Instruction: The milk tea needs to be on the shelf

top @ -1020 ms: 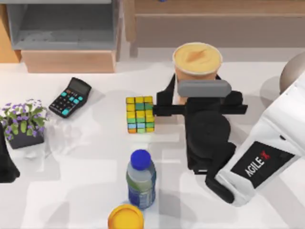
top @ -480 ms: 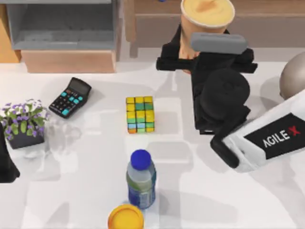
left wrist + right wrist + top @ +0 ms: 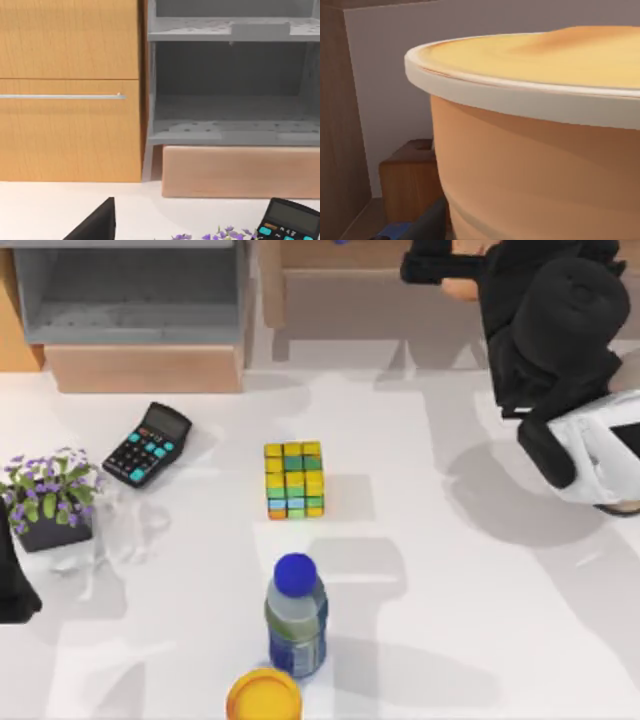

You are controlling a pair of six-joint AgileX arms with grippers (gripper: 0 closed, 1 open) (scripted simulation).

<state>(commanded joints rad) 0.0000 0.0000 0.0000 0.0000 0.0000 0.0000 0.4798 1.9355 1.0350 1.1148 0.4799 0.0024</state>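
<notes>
Milk tea [image 3: 535, 140] has gone from mid-table to the upper right of the top view, now up over the shelf [image 3: 350, 260], mostly cut off by the top edge. Right gripper [image 3: 455, 270] still closed on it. Looks like transport is nearly done; lowering and release remain. Left gripper [image 3: 95, 225] parked at the left edge, fingers unreadable.

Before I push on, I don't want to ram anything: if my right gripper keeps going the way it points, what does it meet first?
Probably the shelf's grey back wall: the right gripper, shut on the milk tea, points into the recess, though depth is unclear.
</notes>
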